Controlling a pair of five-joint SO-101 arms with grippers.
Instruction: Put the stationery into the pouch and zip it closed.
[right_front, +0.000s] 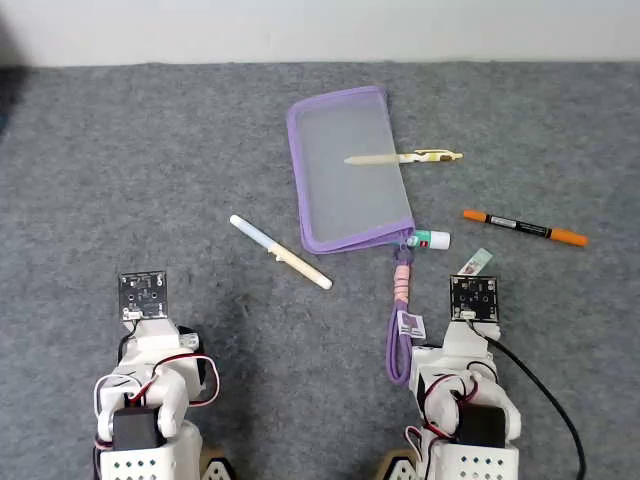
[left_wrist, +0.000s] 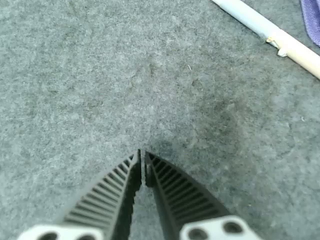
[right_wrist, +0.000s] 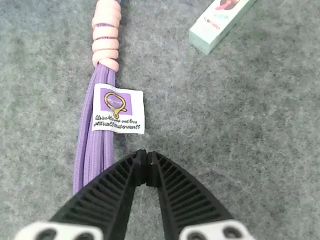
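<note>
Purple-edged pouch (right_front: 345, 170) lies flat on the grey surface (right_front: 120, 150), ahead of both arms, with a cream pen (right_front: 400, 157) resting across it. Your nearest loose piece is the white pen (right_front: 280, 252). It lies ahead of the left tool (left_wrist: 144, 170) and off toward the pouch, with its long axis on a diagonal, so you will probably need to turn the wrist to span it. The left tool and the right tool (right_wrist: 146, 167) both have their jaws together, holding nothing.

High camera overhead; wrist cameras low, close above mat (left_wrist: 75, 75)
</note>
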